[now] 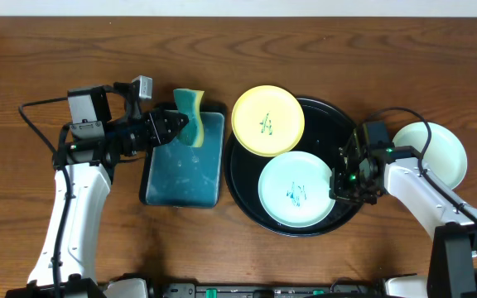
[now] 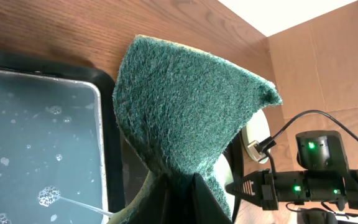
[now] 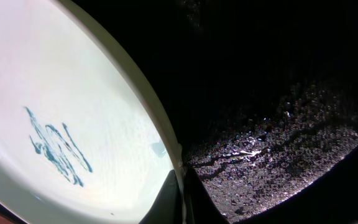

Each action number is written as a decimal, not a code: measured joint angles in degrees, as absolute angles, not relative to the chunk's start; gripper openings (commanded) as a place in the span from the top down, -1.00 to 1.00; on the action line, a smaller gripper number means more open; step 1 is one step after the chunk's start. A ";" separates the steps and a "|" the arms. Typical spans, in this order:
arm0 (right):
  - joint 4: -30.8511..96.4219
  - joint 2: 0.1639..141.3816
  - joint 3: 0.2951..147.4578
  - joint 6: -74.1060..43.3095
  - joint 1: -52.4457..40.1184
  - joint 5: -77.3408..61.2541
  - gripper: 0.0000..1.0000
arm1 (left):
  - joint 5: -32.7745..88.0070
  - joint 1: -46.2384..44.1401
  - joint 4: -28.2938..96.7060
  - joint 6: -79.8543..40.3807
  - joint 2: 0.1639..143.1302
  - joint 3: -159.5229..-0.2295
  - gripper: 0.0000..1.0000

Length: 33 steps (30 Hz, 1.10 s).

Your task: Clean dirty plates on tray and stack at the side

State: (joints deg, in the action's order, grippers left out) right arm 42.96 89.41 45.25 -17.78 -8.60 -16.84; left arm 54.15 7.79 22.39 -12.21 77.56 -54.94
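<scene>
The round black tray [image 1: 243, 192] holds a pale yellow plate [image 1: 267, 121] with a green scribble, leaning on its far left rim, and a mint-blue plate [image 1: 296, 189] with a blue scribble at its front. A second mint-blue plate [image 1: 436, 151] lies on the table to the right. My right gripper [image 1: 339, 184] is shut on the right rim of the scribbled mint-blue plate [image 3: 61, 118], with the tray floor [image 3: 278, 124] beside it. My left gripper [image 1: 175, 127] is shut on a green and yellow sponge [image 2: 185, 106] over the teal tray.
A rectangular teal tray [image 1: 182, 170] with soapy water [image 2: 36, 143] sits left of the black tray. The right arm's body and cable [image 2: 316, 180] show in the left wrist view. Bare wooden table surrounds everything.
</scene>
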 measured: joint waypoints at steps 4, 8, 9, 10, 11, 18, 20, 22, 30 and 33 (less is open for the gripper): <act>42.96 89.41 45.25 -17.78 -8.60 -16.84 0.98 | 54.15 7.79 22.39 -12.21 77.56 -54.94 0.85; 42.96 89.41 45.25 -17.78 -8.60 -16.84 0.97 | 54.15 7.79 22.41 -12.21 77.56 -54.94 0.85; 42.96 89.41 45.25 -17.80 -8.60 -16.84 0.97 | 54.15 7.79 22.39 -12.21 77.56 -54.94 0.85; 42.96 89.41 45.25 -17.78 -8.60 -16.86 0.97 | 54.15 7.79 22.41 -12.21 77.56 -54.94 0.85; 42.96 89.41 45.25 -17.78 -8.60 -16.84 0.98 | 54.15 7.79 22.39 -12.21 77.56 -54.94 0.85; 42.96 89.41 45.25 -17.78 -8.60 -16.84 0.98 | 54.15 7.79 22.41 -12.21 77.56 -54.94 0.85; 42.96 89.41 45.25 -17.78 -8.60 -16.84 0.98 | 54.15 7.79 22.44 -12.21 77.56 -54.94 0.85; 42.96 89.41 45.25 -17.78 -8.60 -16.84 0.97 | 54.15 7.79 22.44 -12.21 77.56 -54.94 0.85; 42.96 89.41 45.25 -17.80 -8.60 -16.84 0.97 | 53.39 7.79 22.79 -12.21 77.58 -54.94 0.85; 42.94 89.41 45.25 -17.78 -8.60 -16.84 0.97 | 52.38 7.79 23.42 -12.21 78.04 -54.94 0.85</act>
